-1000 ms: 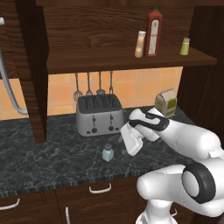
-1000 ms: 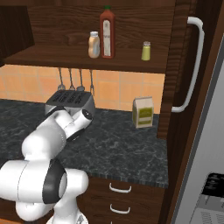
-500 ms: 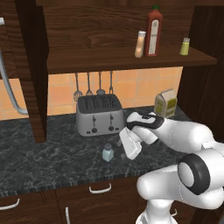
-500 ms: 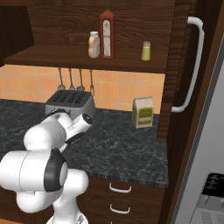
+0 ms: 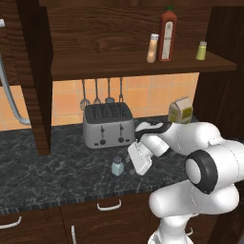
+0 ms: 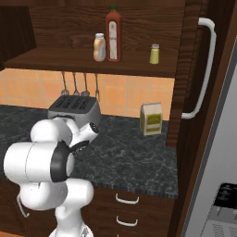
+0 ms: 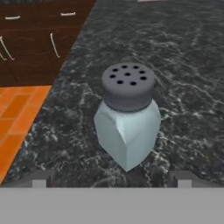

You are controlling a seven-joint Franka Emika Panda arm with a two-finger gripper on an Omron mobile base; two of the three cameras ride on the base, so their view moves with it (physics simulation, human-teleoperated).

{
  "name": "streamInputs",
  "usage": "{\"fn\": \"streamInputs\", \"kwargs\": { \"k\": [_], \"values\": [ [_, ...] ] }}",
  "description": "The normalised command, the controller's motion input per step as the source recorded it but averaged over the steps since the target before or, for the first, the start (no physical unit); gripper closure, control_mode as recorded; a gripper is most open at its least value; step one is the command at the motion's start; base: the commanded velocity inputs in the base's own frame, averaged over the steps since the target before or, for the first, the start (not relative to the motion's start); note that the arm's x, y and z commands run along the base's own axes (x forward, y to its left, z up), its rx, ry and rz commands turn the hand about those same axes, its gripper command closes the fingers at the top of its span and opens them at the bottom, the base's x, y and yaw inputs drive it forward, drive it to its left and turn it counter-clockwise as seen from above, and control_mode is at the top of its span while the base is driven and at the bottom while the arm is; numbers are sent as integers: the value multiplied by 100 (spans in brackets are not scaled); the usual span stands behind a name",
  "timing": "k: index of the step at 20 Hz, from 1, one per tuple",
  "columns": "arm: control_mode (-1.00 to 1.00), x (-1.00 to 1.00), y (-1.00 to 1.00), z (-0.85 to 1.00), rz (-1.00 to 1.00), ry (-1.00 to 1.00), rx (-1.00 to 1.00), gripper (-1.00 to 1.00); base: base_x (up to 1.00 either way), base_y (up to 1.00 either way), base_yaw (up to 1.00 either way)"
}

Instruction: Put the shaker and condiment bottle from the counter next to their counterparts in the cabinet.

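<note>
Closest to the hand camera stands the shaker (image 7: 127, 120), a small blue-grey translucent body under a grey cap pierced with holes, upright on the black marbled worktop (image 7: 183, 74) and centred between the two dark finger tips that rise at the bottom of the hand view. The gripper (image 5: 128, 158) hangs low, just beside the shaker (image 5: 117, 167), with its jaws spread wide, one tip to each side of the body and neither touching it; this looks like a line-up for a pinch around the shaker's middle, below the cap. It bears no label or writing. Behind it sits a silver four-slot toaster (image 5: 107, 125) under a row of hanging utensils (image 5: 102, 93), and further right a small carton (image 5: 180, 111) leans by the cabinet side; its printing is too small to read. Farthest, on the cabinet (image 5: 95, 33) shelf, the orange-tan condiment bottle (image 5: 152, 48) already stands just beside the tall dark red sauce bottle (image 5: 167, 34), whose label cannot be read, so that half of the job appears done. The yellow-green shaker (image 5: 202, 50) stands apart near the shelf's right end, presumably where the blue-grey one belongs.
</note>
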Motion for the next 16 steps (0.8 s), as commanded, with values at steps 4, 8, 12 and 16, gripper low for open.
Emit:
{"fn": "streamInputs", "kwargs": {
  "k": [4, 8, 12, 16],
  "values": [
    [-100, 21, 5, -10, 4, 12, 6, -100, 0, 0, 0],
    [-100, 25, 5, -4, 4, 12, 6, -100, 0, 0, 0],
    [-100, 19, 7, 0, 4, 10, 6, -100, 0, 0, 0],
    [-100, 0, 29, 0, 4, 1, 1, -100, 0, 0, 0]
  ]
}}
